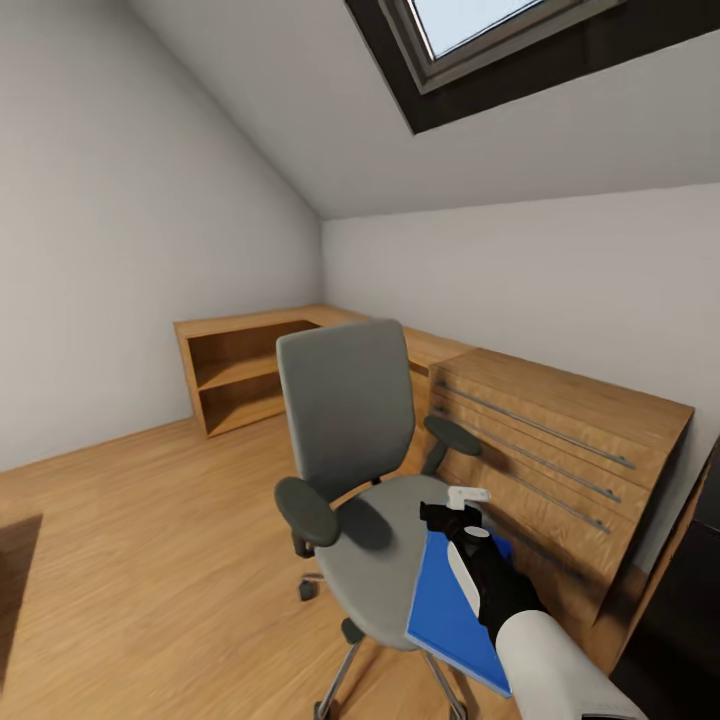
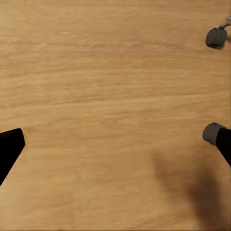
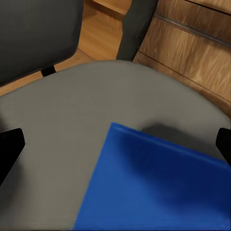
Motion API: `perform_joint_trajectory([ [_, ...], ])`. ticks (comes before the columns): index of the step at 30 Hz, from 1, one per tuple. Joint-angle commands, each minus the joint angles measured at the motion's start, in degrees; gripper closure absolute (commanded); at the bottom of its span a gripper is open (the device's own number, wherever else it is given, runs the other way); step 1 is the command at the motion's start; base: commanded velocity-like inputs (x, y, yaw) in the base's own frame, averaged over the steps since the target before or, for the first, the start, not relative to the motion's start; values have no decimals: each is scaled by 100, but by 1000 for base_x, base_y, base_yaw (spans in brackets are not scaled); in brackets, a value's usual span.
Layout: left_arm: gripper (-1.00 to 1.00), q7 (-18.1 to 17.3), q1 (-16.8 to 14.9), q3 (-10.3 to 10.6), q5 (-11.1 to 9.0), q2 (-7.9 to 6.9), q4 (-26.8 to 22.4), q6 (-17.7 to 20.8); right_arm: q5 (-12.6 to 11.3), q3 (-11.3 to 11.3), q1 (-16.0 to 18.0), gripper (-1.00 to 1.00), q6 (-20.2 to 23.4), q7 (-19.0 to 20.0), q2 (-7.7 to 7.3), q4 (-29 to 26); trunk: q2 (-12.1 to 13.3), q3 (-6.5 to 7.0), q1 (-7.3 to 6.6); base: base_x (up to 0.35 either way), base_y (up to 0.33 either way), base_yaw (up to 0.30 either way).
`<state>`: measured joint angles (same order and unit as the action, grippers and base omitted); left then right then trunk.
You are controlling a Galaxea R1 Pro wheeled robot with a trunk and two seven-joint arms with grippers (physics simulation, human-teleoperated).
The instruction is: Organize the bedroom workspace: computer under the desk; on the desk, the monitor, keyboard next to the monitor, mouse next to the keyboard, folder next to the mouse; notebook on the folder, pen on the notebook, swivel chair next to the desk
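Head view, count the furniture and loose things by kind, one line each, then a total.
Swivel chair: 1
Blue folder, lying on the chair seat: 1
Wooden drawer chest: 1
Open wooden shelf unit: 1
Black cabinet, at the right edge: 1
Total: 5

Even, soft daylight comes from the skylight [image 1: 480, 30] overhead, leaving the room bright with no glare. Faint blurred shadows fall on the wooden floor [image 2: 110, 96], and both wrist views look slightly soft.
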<state>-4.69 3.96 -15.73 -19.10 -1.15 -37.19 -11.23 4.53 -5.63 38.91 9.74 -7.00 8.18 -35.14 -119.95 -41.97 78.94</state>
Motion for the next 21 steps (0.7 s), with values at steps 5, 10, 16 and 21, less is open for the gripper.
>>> perform_joint_trajectory([
  [5, -100, -49, 0, -1, -59, 2, 1, -149, 40, -25, 2, -100, 37, -3, 8, -10, -2, 10, 0, 0, 295, -203],
  [10, -100, -50, 0, 0, -59, 4, 1, -172, 40, -25, 2, -100, 37, 3, 8, -10, -2, 16, 0, 0, 275, -259],
  [16, -100, -38, 0, 5, -59, 8, 8, -176, 39, -25, 2, -100, 36, 5, 8, -10, -2, 18, 0, 0, 99, -265],
  [21, -100, -34, 0, 6, -59, 7, 9, -178, 39, -25, 2, -100, 40, 5, 8, -10, -2, 18, 0, -41, 24, -268],
])
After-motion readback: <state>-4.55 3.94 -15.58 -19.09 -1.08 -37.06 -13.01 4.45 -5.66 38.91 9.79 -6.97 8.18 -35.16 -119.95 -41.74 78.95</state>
